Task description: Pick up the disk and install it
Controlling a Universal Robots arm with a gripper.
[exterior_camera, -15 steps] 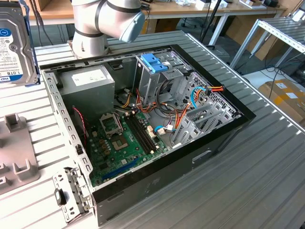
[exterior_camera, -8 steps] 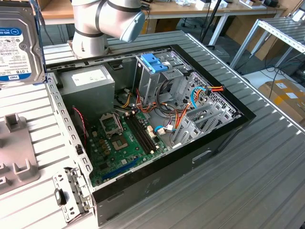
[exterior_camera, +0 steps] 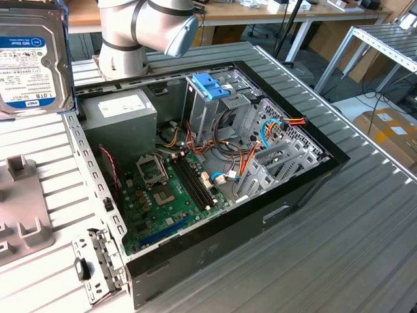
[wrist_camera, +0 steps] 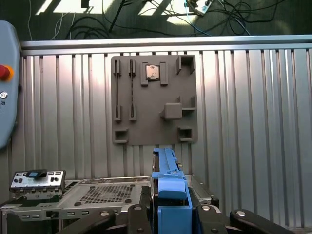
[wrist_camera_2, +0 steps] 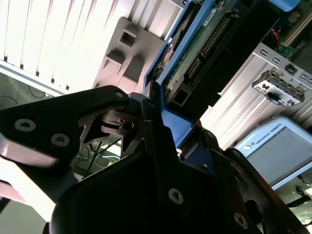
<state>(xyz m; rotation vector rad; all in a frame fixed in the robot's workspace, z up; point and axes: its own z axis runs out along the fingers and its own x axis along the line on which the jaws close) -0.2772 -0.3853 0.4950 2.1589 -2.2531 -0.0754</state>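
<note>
Closest to us in the second wrist view is the gripper point(wrist_camera_2: 148, 109). Its dark fingers point(wrist_camera_2: 109, 114) are drawn in tight on the blue rail of the disk point(wrist_camera_2: 214, 48), whose green circuit-board side faces that camera. In the first wrist view we see the same clamp from behind, with the blue tab end point(wrist_camera: 168, 187) standing upright between the closed jaws.

In the exterior view the disk point(exterior_camera: 29, 59) hangs label-out at the exterior view's left. It is raised well clear of the ribbed metal table point(exterior_camera: 339, 248) and apart from the open computer case point(exterior_camera: 260, 222). It appears to sit over the grey fixture plate point(exterior_camera: 19, 215), though we cannot be sure from this angle.

Inside the case lies the motherboard point(exterior_camera: 169, 195), and beyond it stands the drive cage point(exterior_camera: 202, 114) with its blue handle point(exterior_camera: 212, 86). The arm point(exterior_camera: 146, 29) rises behind the case.
</note>
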